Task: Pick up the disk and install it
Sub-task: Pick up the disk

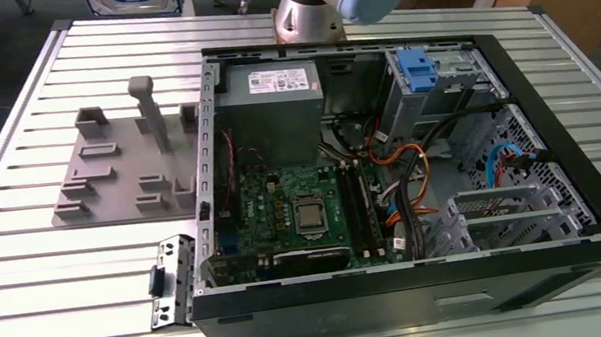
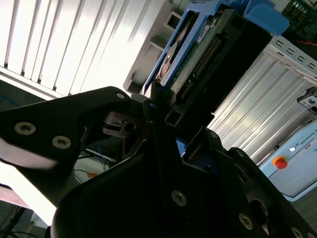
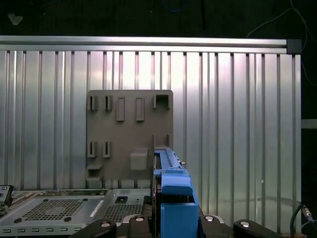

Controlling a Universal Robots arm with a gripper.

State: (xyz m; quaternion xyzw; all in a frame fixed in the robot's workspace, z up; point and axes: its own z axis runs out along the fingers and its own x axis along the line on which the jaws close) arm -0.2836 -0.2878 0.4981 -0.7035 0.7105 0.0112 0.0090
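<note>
Flat silver disk in a bright blue plastic frame (image 3: 175, 197) is clamped edge-on between the black end effector (image 2: 173, 119) fingers, facing the ribbed metal tabletop (image 3: 237, 124).

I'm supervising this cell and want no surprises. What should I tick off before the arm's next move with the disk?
1. Grip on the disk: ok. The end effector is closed on its blue frame in both wrist views.
2. Disk seated square in the grip: cannot tell.
3. Computer case open: ok. The exterior view shows its side off and the interior exposed.
4. Route inside the case: not ok. Loose cables sprawl between the motherboard and the bays and may snag.
5. Target bay free: cannot tell.
6. Disk apart from the grey fixture: cannot tell. The two overlap in the first wrist view.
</note>
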